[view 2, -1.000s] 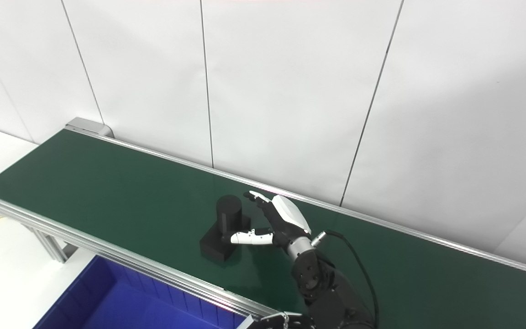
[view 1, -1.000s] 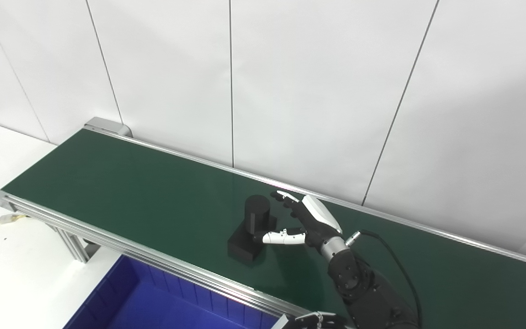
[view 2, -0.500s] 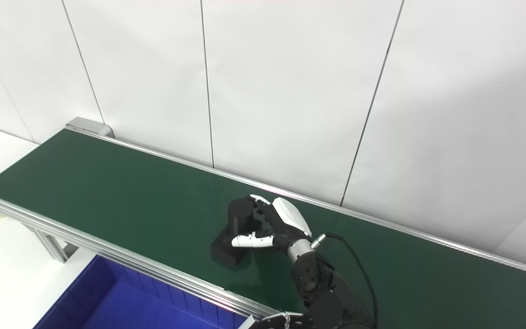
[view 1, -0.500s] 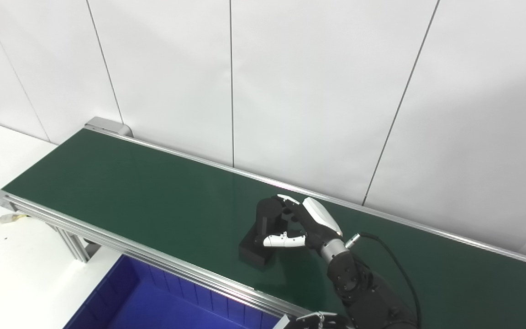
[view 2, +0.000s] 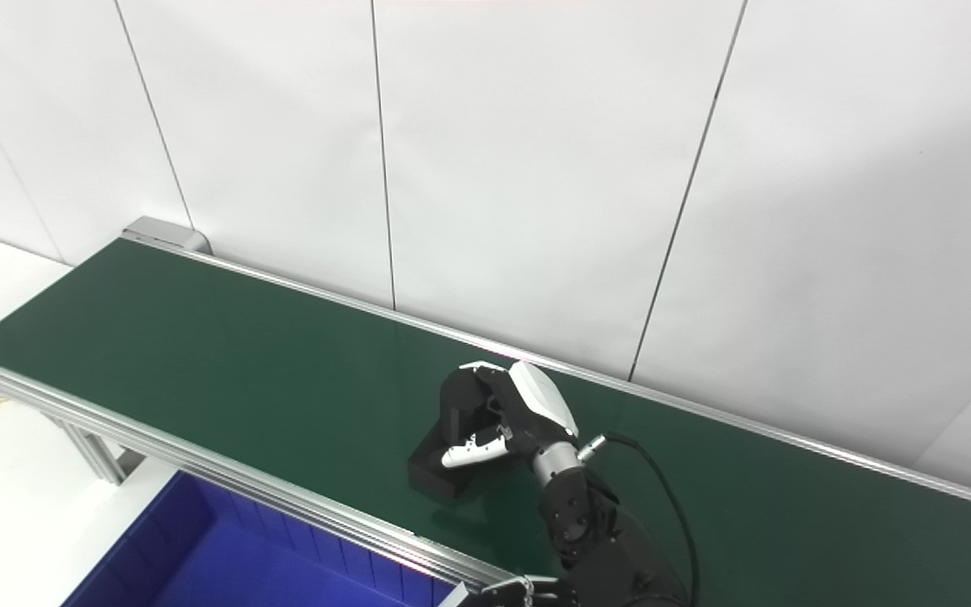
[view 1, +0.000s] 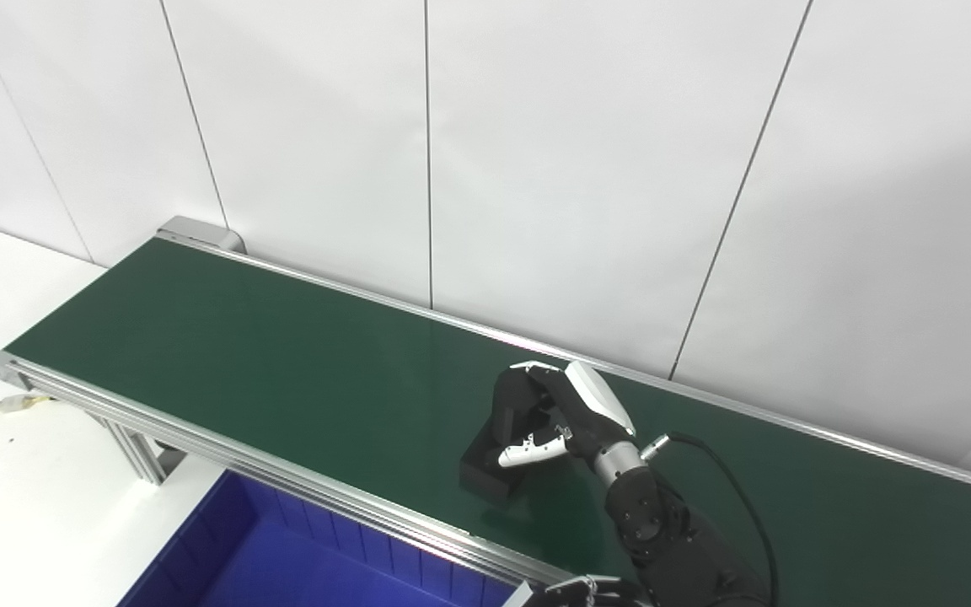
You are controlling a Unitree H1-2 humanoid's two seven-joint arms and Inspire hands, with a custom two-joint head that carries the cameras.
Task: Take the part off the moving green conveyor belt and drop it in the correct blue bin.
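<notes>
The part (view 1: 485,470) is black, an upright cylinder on a rectangular base, standing on the green conveyor belt (view 1: 241,354) near its front rail. My right hand (view 1: 574,413) is wrapped around the cylinder, fingers curled over the far side and the white-tipped thumb across the front, so it is shut on the part (view 2: 435,476). The base pokes out below and left of the hand (view 2: 519,409). Only a sliver of my left hand (view 1: 582,588) shows at the bottom edge, too little to read its state.
A blue bin (view 1: 367,552) sits below the belt's front rail (view 1: 199,443) at the bottom left. A white table (view 1: 22,489) lies under the belt's left end. White wall panels rise right behind the belt's far rail.
The part has ridden rightward on the belt into my right hand. Fingers and thumb, spread apart a second ago, have closed around the cylinder.
</notes>
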